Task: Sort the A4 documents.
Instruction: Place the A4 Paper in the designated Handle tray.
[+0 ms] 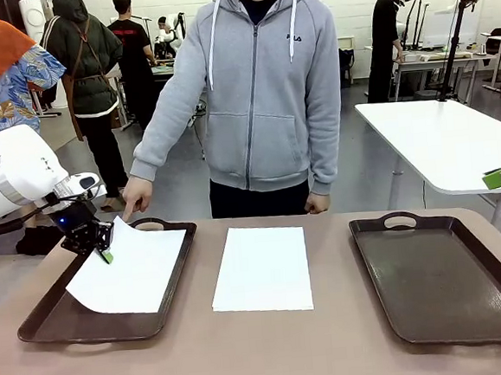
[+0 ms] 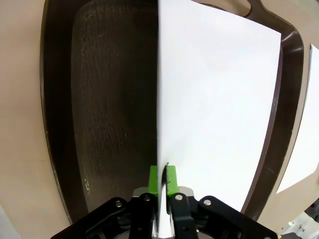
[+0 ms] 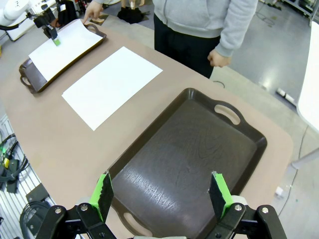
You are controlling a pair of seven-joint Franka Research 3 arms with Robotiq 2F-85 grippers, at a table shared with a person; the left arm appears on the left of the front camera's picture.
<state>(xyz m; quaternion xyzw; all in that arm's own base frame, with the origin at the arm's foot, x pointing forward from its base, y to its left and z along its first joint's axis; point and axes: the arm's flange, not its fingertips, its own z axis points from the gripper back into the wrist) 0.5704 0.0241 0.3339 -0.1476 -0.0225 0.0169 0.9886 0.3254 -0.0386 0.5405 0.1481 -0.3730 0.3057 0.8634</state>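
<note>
**A:** The left pincer (image 2: 162, 181) is sitting right under the lens. Are its 2 green pads clamping anything?

**B:** They are standing on either side of an A4 sheet's (image 2: 214, 99) edge, with a thin gap between them. I cannot tell whether they are pinching it or standing loose.

**A:** Where is that sheet lying?

**B:** It is resting skewed in the left tray (image 2: 60, 99), and its pincer-side edge seems to be riding above the tray's floor. A person's hand (image 1: 136, 196) is pointing a finger down just beside the sheet's far corner, near the tray's handle.

**A:** And the other arm?

**B:** The right pincer (image 3: 160, 186) is hanging over the right tray (image 3: 189, 149), spread wide and gripping nothing. More A4 paper (image 1: 261, 269) is lying flat on the table (image 1: 263, 351) between the 2 trays, touching neither.
</note>
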